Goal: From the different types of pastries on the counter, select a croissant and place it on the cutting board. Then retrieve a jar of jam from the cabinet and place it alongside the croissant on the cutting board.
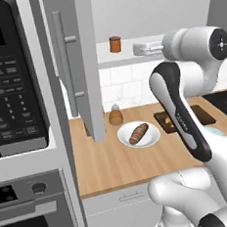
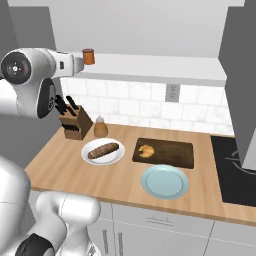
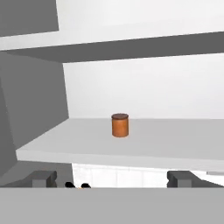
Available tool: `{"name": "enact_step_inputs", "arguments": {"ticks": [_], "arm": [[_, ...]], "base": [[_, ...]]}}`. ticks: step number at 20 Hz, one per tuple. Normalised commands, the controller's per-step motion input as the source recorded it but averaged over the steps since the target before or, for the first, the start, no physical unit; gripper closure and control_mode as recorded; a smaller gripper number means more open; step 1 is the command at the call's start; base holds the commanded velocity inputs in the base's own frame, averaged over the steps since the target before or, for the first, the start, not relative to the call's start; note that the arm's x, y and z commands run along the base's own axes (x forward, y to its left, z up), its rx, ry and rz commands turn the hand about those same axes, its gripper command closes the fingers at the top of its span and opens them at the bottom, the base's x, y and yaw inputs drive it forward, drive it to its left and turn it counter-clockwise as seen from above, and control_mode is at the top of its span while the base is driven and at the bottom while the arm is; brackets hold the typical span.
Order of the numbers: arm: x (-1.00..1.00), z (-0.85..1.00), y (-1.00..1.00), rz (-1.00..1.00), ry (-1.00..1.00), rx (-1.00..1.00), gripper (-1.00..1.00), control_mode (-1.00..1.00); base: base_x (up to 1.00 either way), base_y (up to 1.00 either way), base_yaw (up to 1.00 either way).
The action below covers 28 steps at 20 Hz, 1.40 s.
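Orange-brown jar of jam [image 3: 120, 125]: stands upright on the white shelf [image 3: 144, 140] of the open cabinet, bare shelf on every side of it, well back from the front edge.
Gripper [image 3: 112, 179]: level with the shelf front and short of the jar, fingers [image 3: 43, 178] spread wide with nothing between them; in the base views the jaws are hard to make out against the white arm.
Cabinet door [image 1: 81, 64]: swung open with its long bar handle, hiding part of the counter [image 1: 130, 165] behind it in the left base view.
Croissant [image 2: 146, 150]: lies on the left end of the cutting board [image 2: 172, 152]; in the left base view the forearm covers most of both.
Brown roll [image 2: 103, 150]: on the round white plate [image 2: 90, 156], left of the board.
Teal plate [image 2: 165, 182]: just in front of the board, near the counter edge.
Shaker [image 2: 100, 127]: beside the knife block [image 2: 76, 123], against the tiled wall.
Microwave [image 1: 11, 76]: cut off at the left edge of the left base view.
Cooktop [image 2: 235, 172]: cut off at the right.
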Motion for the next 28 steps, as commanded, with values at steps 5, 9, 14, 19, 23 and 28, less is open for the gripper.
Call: {"name": "enact_step_inputs", "arguments": {"ticks": [5, 9, 14, 19, 23, 28], "arm": [[0.15, -0.01, 0.00, 0.00, 0.09, -0.01, -1.00, -1.00], [0.03, 0.00, 0.00, 0.00, 0.01, 0.00, -1.00, -1.00], [0.00, -0.06, 0.01, 0.00, 0.00, 0.00, -1.00, -1.00], [0.11, -0.17, 0.02, 0.00, 0.00, -0.01, -1.00, -1.00], [0.24, -0.10, 0.00, 0.00, 0.00, -0.01, -1.00, -1.00], [0.35, -0.11, 0.06, 0.00, 0.00, -0.03, -1.00, -1.00]], "base": [[0.00, 0.00, 0.00], [0.00, 0.00, 0.00], [0.00, 0.00, 0.00], [0.00, 0.00, 0.00], [0.00, 0.00, 0.00], [0.00, 0.00, 0.00]]}}
